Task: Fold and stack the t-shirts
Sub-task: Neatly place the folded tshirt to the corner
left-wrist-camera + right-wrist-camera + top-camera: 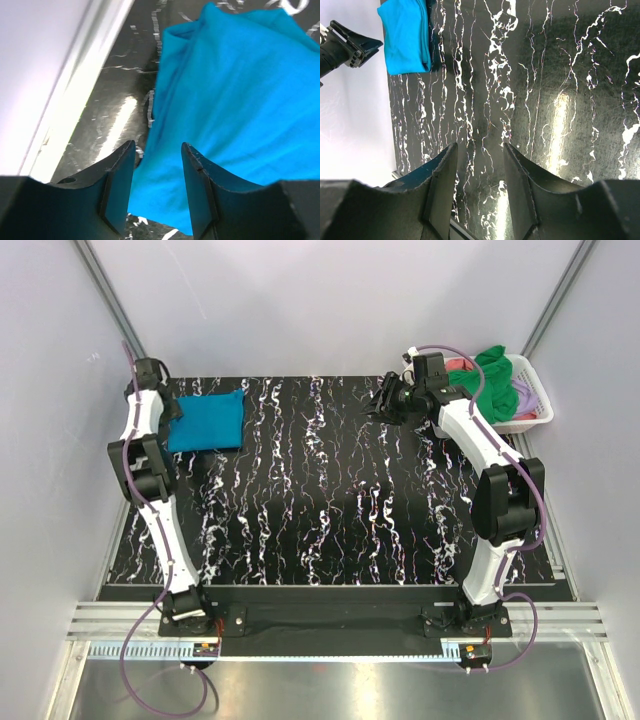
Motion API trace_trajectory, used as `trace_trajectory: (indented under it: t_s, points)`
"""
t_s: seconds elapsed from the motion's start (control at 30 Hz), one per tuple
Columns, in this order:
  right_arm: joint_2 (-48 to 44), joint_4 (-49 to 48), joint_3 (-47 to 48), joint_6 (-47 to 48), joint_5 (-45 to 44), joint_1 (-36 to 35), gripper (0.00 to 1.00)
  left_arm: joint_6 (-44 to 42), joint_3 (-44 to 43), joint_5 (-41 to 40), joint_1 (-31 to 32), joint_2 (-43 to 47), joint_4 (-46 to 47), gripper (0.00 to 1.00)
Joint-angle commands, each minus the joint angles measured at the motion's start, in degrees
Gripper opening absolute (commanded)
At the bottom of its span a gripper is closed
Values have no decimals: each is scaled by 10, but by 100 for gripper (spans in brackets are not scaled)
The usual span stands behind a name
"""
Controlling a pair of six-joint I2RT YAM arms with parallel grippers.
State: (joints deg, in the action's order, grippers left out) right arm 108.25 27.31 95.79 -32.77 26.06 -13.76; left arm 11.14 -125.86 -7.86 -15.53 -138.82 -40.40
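A black worktop (330,510) veined with white streaks fills a pale-walled booth, and its placing reads as a sorting layout: finished work at the far left, waiting work at the far right. The teal-blue cloth t-shirt (207,422) lies at the far-left corner as a flat, roughly square folded packet, probably set there so it can serve as the base of the stack while leaving the middle free for folding. The left claw (165,405) hangs at the packet's left edge, just beside the wall. In its own wrist view, the left claw (157,145) has its fingers parted with nothing pinched between them, and the teal-blue cloth t-shirt (235,100) lies slack beneath and beyond the tips. This looks like an approach to a grasp of the edge, not a release. Across the worktop, the right claw (385,403) hovers near the white plastic lattice basket (530,405), which stands off the far-right corner. The basket holds the crumpled bright green shirt (495,375), with a coral-pink shirt (462,365) and a lilac shirt (525,392) under and beside it. The right claw (480,145) is likewise spread and empty over bare worktop. Its post close to the basket suggests that it is positioned to fetch the next shirt.
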Motion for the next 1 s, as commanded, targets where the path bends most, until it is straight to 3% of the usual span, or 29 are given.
trace_trajectory:
  t_s: [0.0,0.07,0.17,0.27,0.33,0.43,0.73,0.97]
  points:
    - [-13,-16,5,10,3,0,49,-1,14,52,13,55,30,47]
    - [-9,-18,8,8,3,0,49,11,56,73,32,112,45,47]
    - [-3,-13,24,10,3,0,49,29,125,38,65,165,44,44]
    - [-1,-9,34,10,0,0,49,88,210,37,77,209,30,35]
    - [0,-11,35,9,-1,0,49,128,311,75,78,236,72,31]
    - [1,-16,35,3,0,0,49,163,390,106,79,253,101,26]
    - [-13,-42,4,-5,-10,0,49,189,360,96,62,181,127,22]
    - [-16,-50,-5,-8,-16,0,49,208,275,93,46,128,107,22]
